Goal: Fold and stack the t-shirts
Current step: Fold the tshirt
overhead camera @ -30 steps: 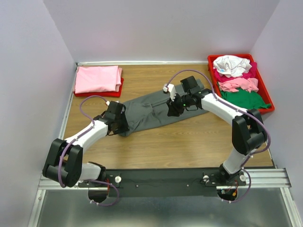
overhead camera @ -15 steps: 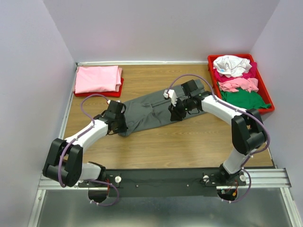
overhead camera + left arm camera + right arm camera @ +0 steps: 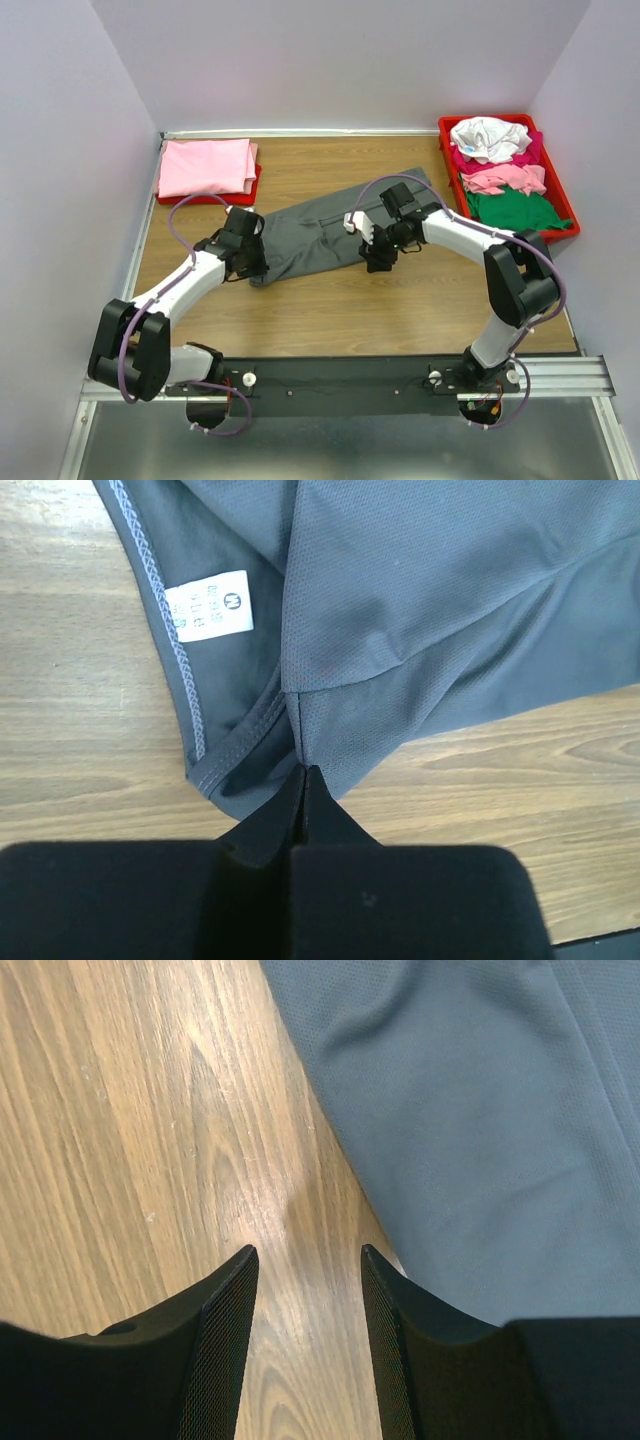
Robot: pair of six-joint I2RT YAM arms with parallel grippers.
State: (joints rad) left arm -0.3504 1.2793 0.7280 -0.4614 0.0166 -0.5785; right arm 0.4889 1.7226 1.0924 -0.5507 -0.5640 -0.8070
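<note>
The dark grey t-shirt (image 3: 320, 232) lies folded lengthwise across the middle of the table. Its white neck label (image 3: 210, 607) shows in the left wrist view. My left gripper (image 3: 255, 268) is shut on the grey t-shirt's near-left shoulder edge (image 3: 300, 760). My right gripper (image 3: 378, 262) is open and empty, low over bare wood at the shirt's near edge (image 3: 480, 1160). A pink t-shirt (image 3: 207, 166) lies folded on a red tray at the back left. White, magenta, pink and green t-shirts (image 3: 500, 170) are heaped in the back-right tray.
A red tray (image 3: 561, 195) stands at the back right and another red tray (image 3: 212, 197) at the back left. Purple walls close in three sides. A metal rail (image 3: 350, 375) runs along the near edge.
My right gripper has come off the shirt's middle and moved toward the near edge, down over the wood. My left gripper has closed on the shirt.
</note>
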